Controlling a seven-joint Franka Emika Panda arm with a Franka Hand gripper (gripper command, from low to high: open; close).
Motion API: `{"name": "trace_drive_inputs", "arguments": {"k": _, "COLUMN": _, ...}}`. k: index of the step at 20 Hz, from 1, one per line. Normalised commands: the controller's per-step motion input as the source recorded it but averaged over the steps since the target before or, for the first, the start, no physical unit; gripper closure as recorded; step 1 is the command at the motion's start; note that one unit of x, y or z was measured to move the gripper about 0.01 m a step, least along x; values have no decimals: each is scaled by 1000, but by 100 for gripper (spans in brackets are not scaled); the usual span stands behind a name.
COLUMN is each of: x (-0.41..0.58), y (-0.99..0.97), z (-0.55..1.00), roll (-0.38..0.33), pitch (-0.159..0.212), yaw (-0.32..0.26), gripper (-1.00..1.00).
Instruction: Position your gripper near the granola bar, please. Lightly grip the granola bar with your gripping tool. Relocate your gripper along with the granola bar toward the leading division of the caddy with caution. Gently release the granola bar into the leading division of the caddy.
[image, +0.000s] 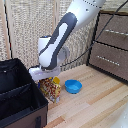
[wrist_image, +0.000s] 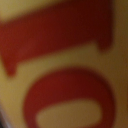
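Note:
The granola bar (image: 51, 89) is a yellow and orange-brown box with a granola picture. It stands upright on the wooden table, just off the black caddy (image: 22, 116) on the exterior view's right. My gripper (image: 44, 78) is down at the box's top edge, and its fingers are hidden by the white block and the box. The wrist view is filled by the box's yellow face and blurred red lettering (wrist_image: 65, 75), very close. A black fabric divider (image: 17, 89) splits the caddy into compartments.
A blue bowl (image: 73, 86) sits on the table just to the exterior view's right of the box. A brown wooden drawer cabinet (image: 112, 45) stands at the back right. A black cable hangs from the arm toward the cabinet.

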Motion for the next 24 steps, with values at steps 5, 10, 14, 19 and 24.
{"name": "trace_drive_inputs", "arguments": {"k": 5, "x": 43, "y": 2, "z": 0, "roll": 0, "pitch": 2, "yaw": -2, "gripper": 100}}
{"name": "trace_drive_inputs", "arguments": {"k": 10, "x": 42, "y": 46, "z": 125, "roll": 0, "pitch": 47, "yaw": -39, "gripper": 100}}
{"name": "trace_drive_inputs", "arguments": {"k": 14, "x": 84, "y": 28, "z": 439, "roll": 14, "pitch": 69, "yaw": -60, "gripper": 100}}
{"name": "trace_drive_inputs", "arguments": {"k": 19, "x": 29, "y": 15, "z": 818, "roll": 38, "pitch": 58, "yaw": -101, "gripper": 100}}
{"name": "trace_drive_inputs", "arguments": {"k": 24, "x": 35, "y": 49, "z": 929, "roll": 1, "pitch": 10, "yaw": -231, "gripper": 100}}
